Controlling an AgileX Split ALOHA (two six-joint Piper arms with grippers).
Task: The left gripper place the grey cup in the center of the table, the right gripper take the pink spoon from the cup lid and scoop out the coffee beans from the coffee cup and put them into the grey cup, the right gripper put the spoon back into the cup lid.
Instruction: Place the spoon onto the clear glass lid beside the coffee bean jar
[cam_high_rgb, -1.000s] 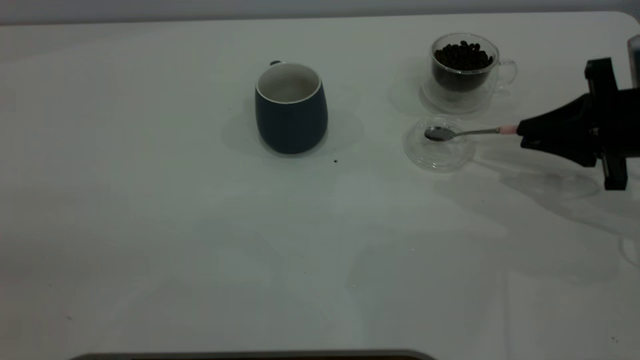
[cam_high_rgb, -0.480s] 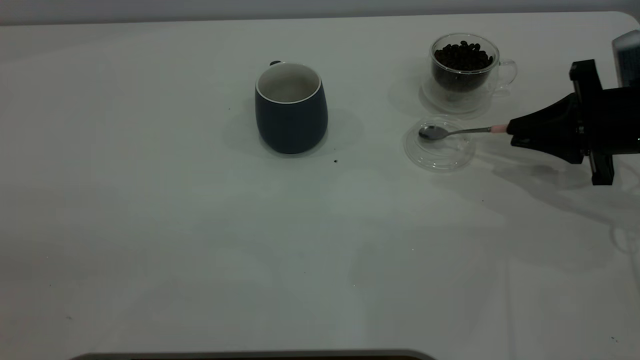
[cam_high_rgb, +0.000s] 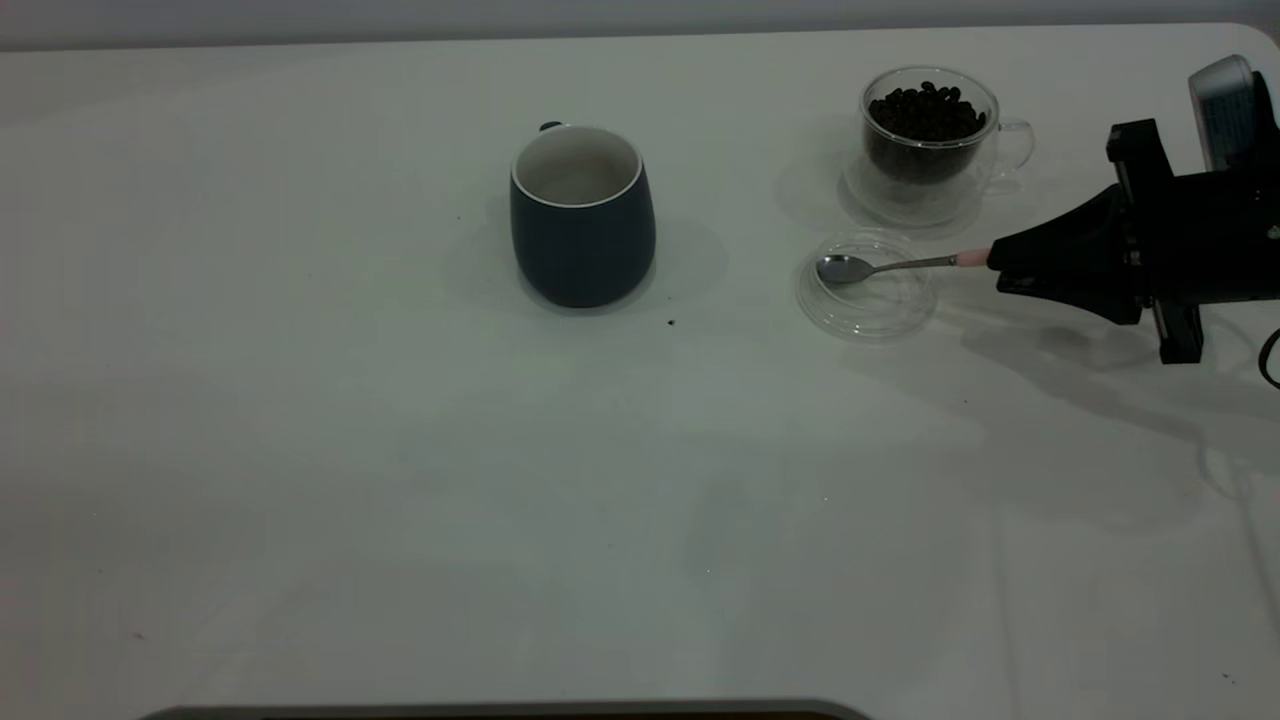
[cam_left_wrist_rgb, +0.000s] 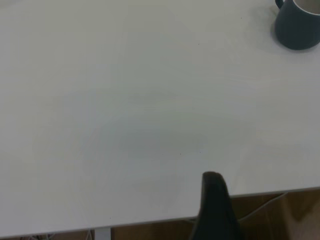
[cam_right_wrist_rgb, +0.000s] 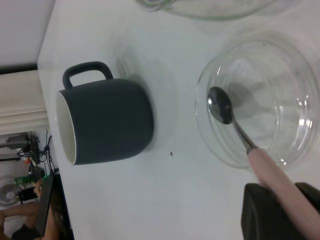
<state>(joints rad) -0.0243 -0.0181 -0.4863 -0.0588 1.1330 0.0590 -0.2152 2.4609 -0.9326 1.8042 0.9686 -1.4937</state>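
Observation:
The grey cup (cam_high_rgb: 583, 240) stands upright near the middle of the table (cam_high_rgb: 400, 450), also seen in the right wrist view (cam_right_wrist_rgb: 107, 120) and far off in the left wrist view (cam_left_wrist_rgb: 297, 27). At the far right the coffee cup (cam_high_rgb: 925, 150) holds the coffee beans (cam_high_rgb: 925, 110). In front of it lies the cup lid (cam_high_rgb: 870, 310). The pink spoon (cam_high_rgb: 900, 265) has its bowl over the lid's left part (cam_right_wrist_rgb: 220, 106). My right gripper (cam_high_rgb: 995, 265) is shut on the spoon's pink handle (cam_right_wrist_rgb: 285, 200). My left gripper (cam_left_wrist_rgb: 212, 205) hangs past the table's edge, off the exterior view.
A small dark speck (cam_high_rgb: 671, 323) lies on the table just right of the grey cup. Part of the coffee cup's glass base (cam_right_wrist_rgb: 215, 7) shows beyond the lid in the right wrist view. The table's rounded far right corner (cam_high_rgb: 1255, 35) is behind the right arm.
My right gripper has moved left with the spoon, so the spoon's bowl now sits over the lid's left side. The lid has shifted slightly left. The cups have not moved.

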